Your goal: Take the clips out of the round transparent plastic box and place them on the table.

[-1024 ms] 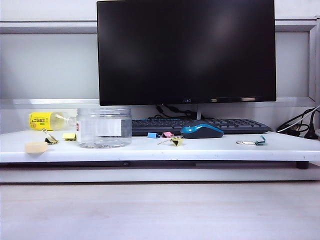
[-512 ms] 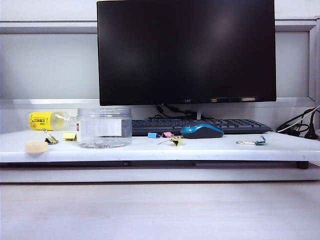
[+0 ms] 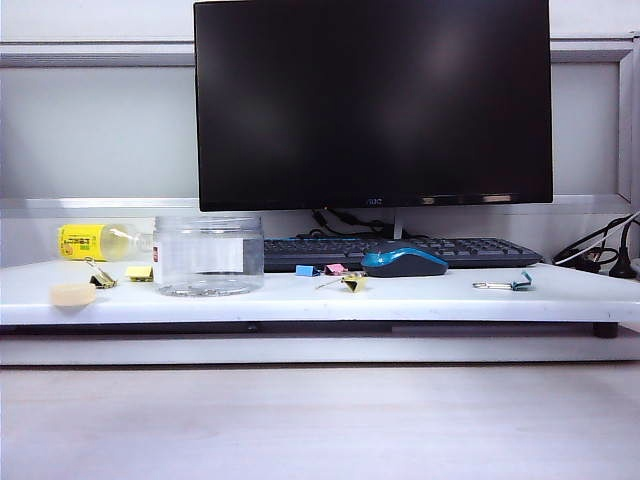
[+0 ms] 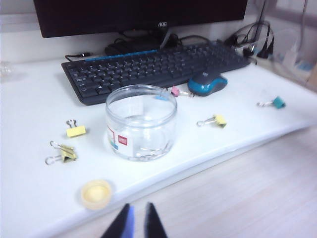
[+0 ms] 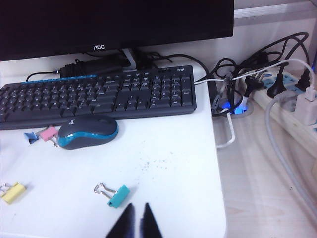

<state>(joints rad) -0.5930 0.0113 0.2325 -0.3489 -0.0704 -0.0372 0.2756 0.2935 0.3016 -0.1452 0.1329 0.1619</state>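
Overhead, no arm shows in the exterior view: the jar stands on the table, with one yellow clip lying apart from it, before the mouse.

From the left wrist, the left claw hangs drawn back over the wooden desk top at the raised white shelf's front edge, fingers nearly closed on nothing. Ahead of it sits the jar, lidless and seemingly empty save for a glint at its base that cannot be made out. Three yellow clips lie on the table around it; a small cap rests just ahead of the claw.

From the right wrist, the right claw is likewise clenched and empty, a teal clip just ahead of it.

Judged from this, the emptying looks done; doing the step well means checking the jar's bottom before retiring.
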